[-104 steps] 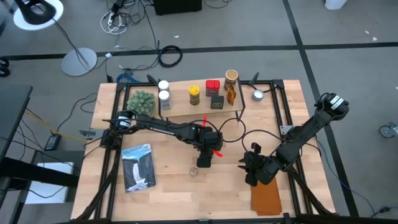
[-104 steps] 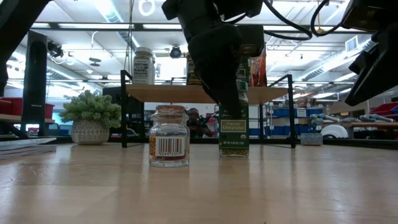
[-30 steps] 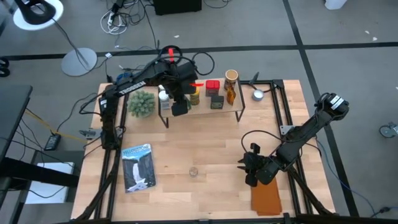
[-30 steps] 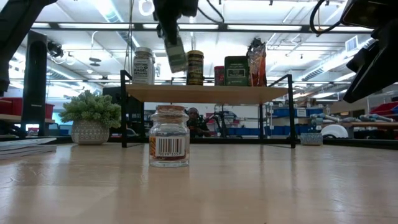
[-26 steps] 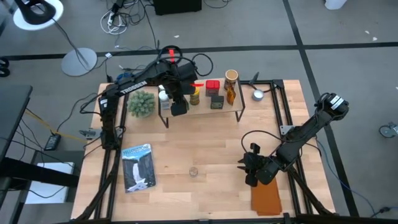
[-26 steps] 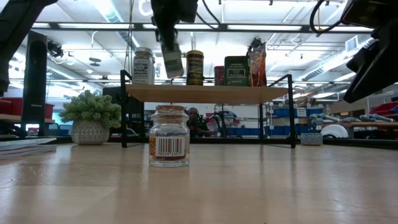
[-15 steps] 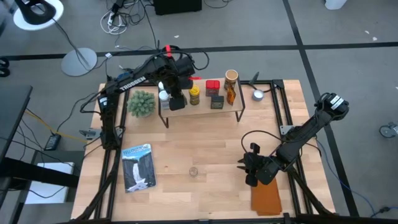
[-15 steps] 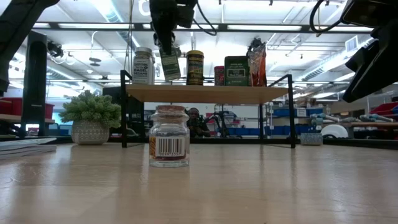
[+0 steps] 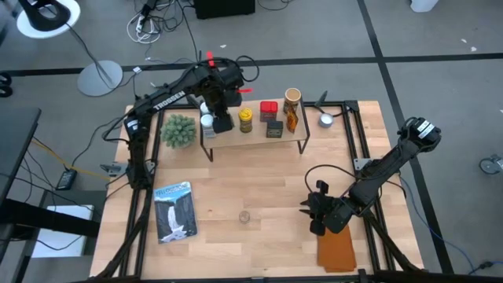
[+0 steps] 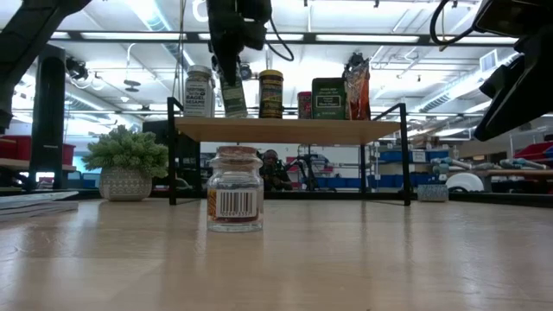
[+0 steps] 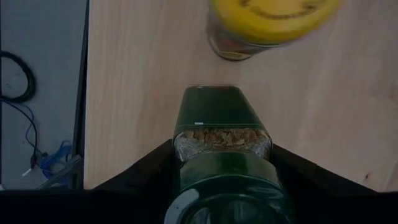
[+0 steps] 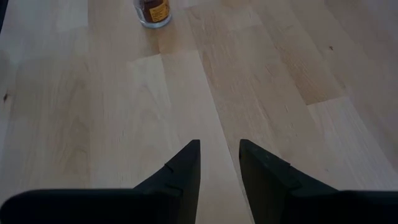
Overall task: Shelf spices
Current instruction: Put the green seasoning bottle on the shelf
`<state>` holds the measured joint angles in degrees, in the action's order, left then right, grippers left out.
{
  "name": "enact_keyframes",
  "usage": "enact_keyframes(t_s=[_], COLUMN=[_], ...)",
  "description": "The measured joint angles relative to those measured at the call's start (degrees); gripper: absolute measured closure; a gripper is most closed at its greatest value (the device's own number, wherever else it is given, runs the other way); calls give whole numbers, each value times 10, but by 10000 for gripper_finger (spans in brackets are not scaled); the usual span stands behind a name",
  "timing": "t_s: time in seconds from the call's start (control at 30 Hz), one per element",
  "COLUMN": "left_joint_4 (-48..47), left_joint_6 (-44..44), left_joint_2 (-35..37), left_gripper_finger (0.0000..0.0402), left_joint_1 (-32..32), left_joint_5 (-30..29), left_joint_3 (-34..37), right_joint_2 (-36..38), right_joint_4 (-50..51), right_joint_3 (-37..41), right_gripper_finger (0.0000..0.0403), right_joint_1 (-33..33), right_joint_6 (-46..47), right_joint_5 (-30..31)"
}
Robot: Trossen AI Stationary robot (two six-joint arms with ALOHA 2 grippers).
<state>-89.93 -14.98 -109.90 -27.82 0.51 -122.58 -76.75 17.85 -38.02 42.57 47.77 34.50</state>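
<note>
- Your left gripper (image 9: 222, 119) is over the shelf (image 9: 253, 138), its fingers (image 11: 146, 171) clamped on a green-lidded jar (image 11: 219, 138) of dried herbs.
- In the low view that jar (image 10: 233, 97) sits at the plank's level, between a white-lidded jar (image 10: 200, 91) and a yellow-lidded jar (image 10: 271, 93); you cannot tell from it whether the base touches the wood.
- The left wrist view shows the jar held between both fingers, with the yellow-lidded jar (image 11: 271, 25) just beyond it on the plank.
- From above, the shelf carries two white-lidded jars (image 9: 207, 116) beside the gripper, then the yellow-lidded jar (image 9: 246, 119), a red tin (image 9: 269, 109), a black box (image 9: 274, 129), a tan cylinder (image 9: 292, 97) and an amber bag (image 9: 291, 118).
- One spice is off the shelf: a small clear jar (image 9: 244, 216) with reddish contents stands alone on the worktop (image 9: 236, 244), well in front of the shelf. The low view shows it upright with a barcode label (image 10: 235, 201).
- Your right gripper (image 9: 316, 211) waits low over the worktop near its right front, well apart from that jar. Its fingers (image 12: 185, 168) stand a little apart with nothing between them.
- A green plant ball (image 9: 179, 130) sits just left of the shelf, a silver cup (image 9: 326, 119) just right of it.
- A booklet (image 9: 174, 210) lies on the worktop's left front and a brown pad (image 9: 336, 249) at its right front.
</note>
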Motion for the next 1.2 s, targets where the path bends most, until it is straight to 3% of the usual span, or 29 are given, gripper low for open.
enact_keyframes(t_s=[0.43,1.2], left_joint_4=[8,27], left_joint_6=[-60,-25], left_joint_2=[-12,-12], left_gripper_finger=[179,178], left_joint_1=[-16,-22], left_joint_5=[-24,-38], left_joint_3=[0,0], right_joint_2=[0,0], right_joint_4=[-2,-2], right_joint_3=[0,0], right_gripper_finger=[291,291], right_joint_1=[0,0], right_joint_6=[0,-14], right_joint_5=[5,15])
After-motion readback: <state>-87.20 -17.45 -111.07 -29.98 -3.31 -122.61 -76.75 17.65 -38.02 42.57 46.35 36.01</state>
